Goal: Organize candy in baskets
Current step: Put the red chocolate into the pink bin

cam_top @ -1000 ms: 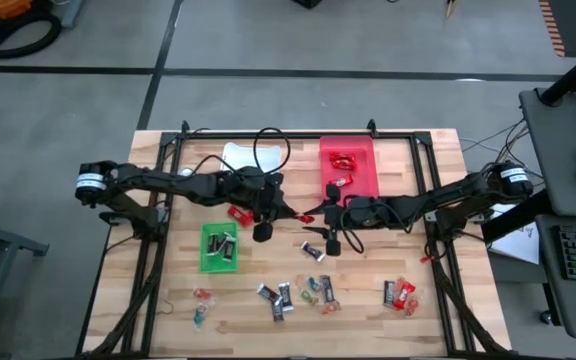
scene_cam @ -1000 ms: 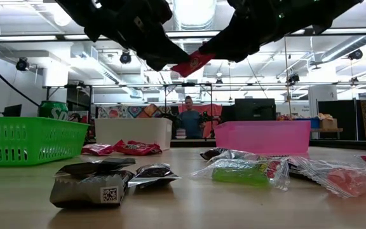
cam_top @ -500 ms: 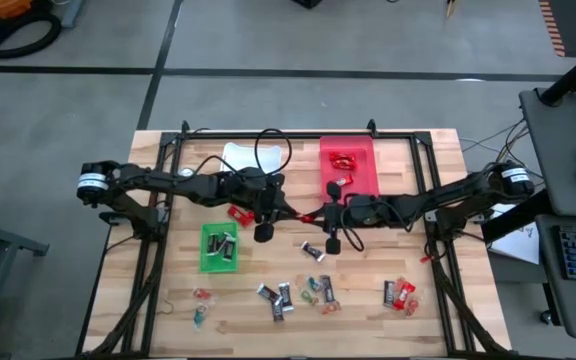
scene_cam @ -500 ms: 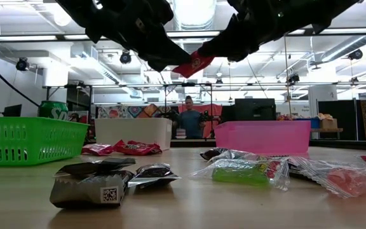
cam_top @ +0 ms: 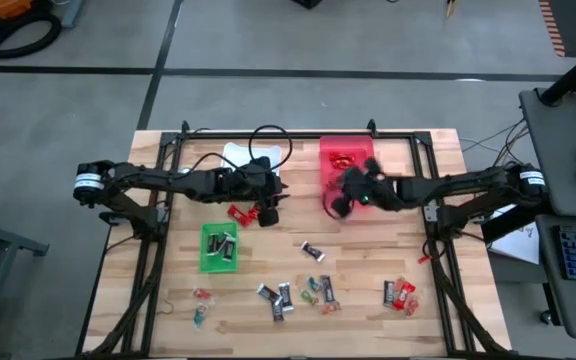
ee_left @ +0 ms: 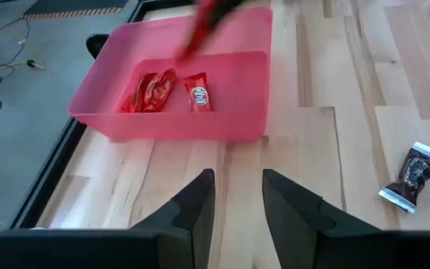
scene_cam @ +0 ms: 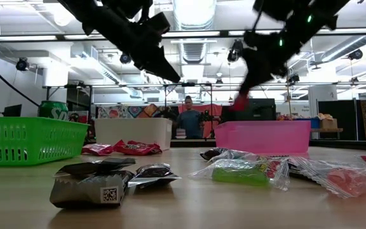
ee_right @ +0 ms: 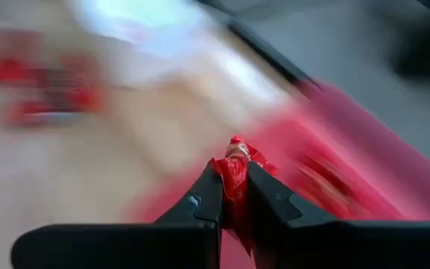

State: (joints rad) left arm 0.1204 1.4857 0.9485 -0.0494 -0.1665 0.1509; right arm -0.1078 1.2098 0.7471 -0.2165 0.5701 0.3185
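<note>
Swung over red basket [cam_top: 351, 165], right tool [ee_right: 234, 196] pinching red candy [ee_right: 235, 168]

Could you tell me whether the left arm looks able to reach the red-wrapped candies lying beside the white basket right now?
Probably yes. The left gripper hangs open and empty just beside the red-wrapped candies, with bare table between them; the right gripper is away over the red basket.
</note>
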